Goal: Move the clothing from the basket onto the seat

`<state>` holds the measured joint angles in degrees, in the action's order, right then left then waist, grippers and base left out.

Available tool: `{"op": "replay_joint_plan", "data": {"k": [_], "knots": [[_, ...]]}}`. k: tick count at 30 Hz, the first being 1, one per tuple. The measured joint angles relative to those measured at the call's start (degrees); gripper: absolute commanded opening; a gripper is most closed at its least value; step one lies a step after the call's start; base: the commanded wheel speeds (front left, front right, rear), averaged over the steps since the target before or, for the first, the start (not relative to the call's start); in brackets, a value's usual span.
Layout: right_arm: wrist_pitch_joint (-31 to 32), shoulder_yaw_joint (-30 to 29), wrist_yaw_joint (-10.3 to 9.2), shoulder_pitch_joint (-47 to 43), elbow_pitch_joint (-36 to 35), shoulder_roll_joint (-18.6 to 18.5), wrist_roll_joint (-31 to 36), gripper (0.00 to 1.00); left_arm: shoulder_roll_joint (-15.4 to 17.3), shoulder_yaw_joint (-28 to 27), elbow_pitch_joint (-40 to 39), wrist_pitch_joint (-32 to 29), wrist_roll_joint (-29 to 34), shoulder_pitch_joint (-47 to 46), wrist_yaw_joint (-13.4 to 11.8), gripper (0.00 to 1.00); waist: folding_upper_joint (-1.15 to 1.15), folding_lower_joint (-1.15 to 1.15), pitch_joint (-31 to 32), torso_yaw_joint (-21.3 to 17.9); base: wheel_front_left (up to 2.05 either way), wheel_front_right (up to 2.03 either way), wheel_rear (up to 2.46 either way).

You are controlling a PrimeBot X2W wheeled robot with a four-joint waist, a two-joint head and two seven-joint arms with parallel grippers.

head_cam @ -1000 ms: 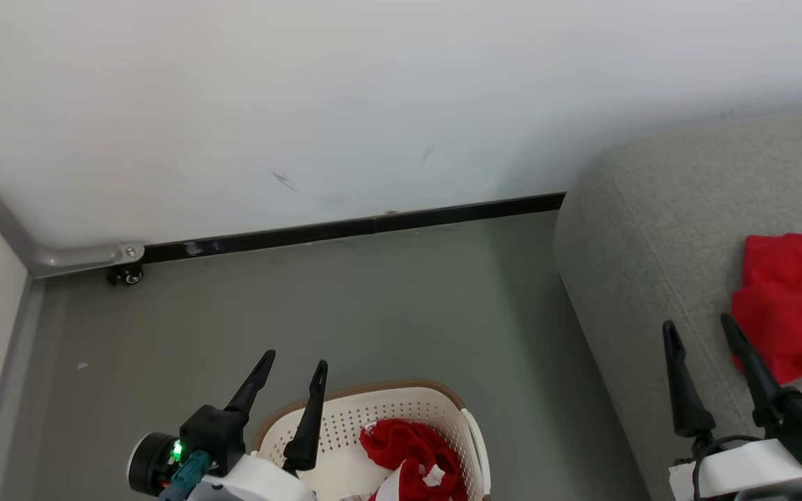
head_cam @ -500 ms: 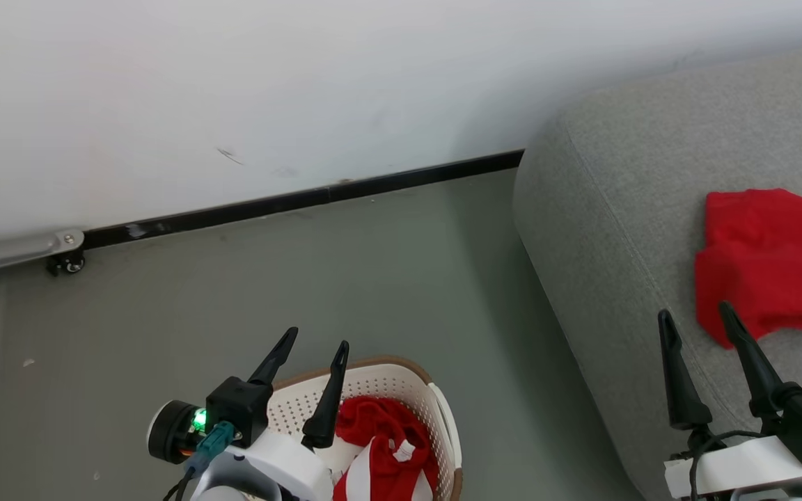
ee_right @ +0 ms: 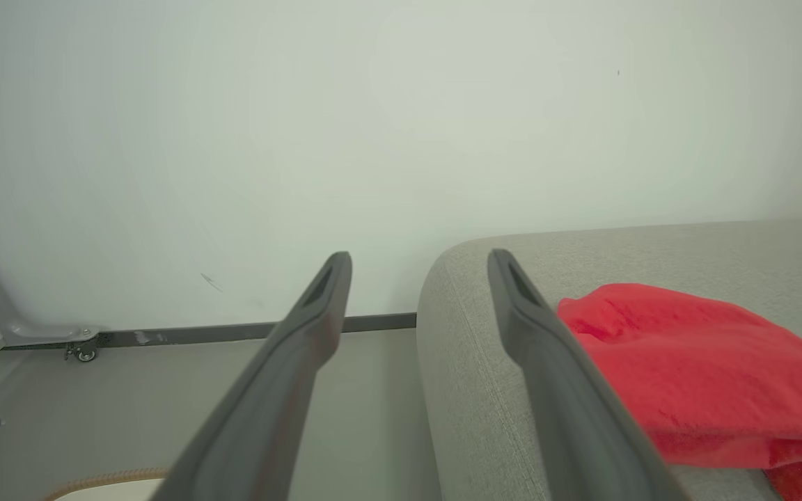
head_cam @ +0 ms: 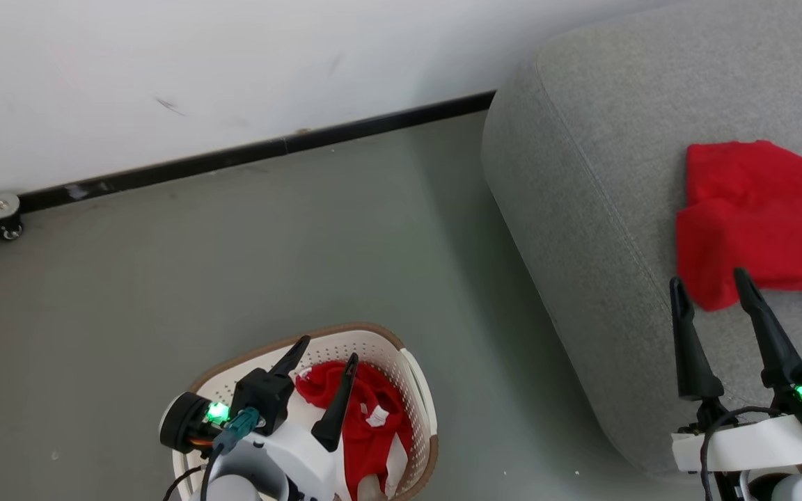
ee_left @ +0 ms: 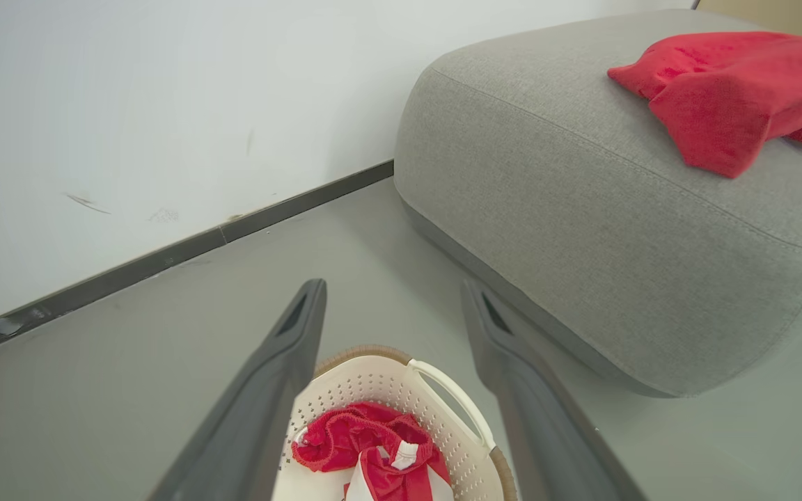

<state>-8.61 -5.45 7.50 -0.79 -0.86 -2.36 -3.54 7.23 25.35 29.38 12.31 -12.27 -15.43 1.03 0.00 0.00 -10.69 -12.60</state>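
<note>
Our left gripper [head_cam: 326, 350] hangs wide open and empty over the basket [head_cam: 345, 330], where red clothing [head_cam: 366, 403] lies bunched, and our right gripper [head_cam: 707, 278] is equally open beside the garment [head_cam: 756, 209] on the seat [head_cam: 582, 174], so a careless dip may catch the rim or drag tangled pieces onto the floor.

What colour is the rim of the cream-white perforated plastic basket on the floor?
Brown, woven-look: the basket rim shows best in the head view.
</note>
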Motion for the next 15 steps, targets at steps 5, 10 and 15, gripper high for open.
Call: {"op": "replay_joint_plan", "data": {"k": [5,10,15], "knots": [[-0.41,-0.53,0.0,1.18,-0.9,0.01,-0.14,1.0,-0.32,1.4,1.6,-0.27,0.91,-2.1,0.57,1.0,0.0,0.0,-2.6,-1.05,0.0,0.0,0.0],[-0.55,-1.01,0.0,2.84,-1.37,0.02,-0.87,1.0,-0.48,2.32,3.39,-0.74,2.1,-4.48,1.09,1.0,0.0,0.0,-5.34,-2.02,0.0,0.0,0.0],[-1.07,-1.03,0.0,4.59,-1.96,0.02,-1.67,1.0,-0.37,2.77,5.32,-1.21,2.7,-6.56,1.53,1.0,0.0,0.0,-8.19,-2.96,0.0,0.0,0.0]]}}
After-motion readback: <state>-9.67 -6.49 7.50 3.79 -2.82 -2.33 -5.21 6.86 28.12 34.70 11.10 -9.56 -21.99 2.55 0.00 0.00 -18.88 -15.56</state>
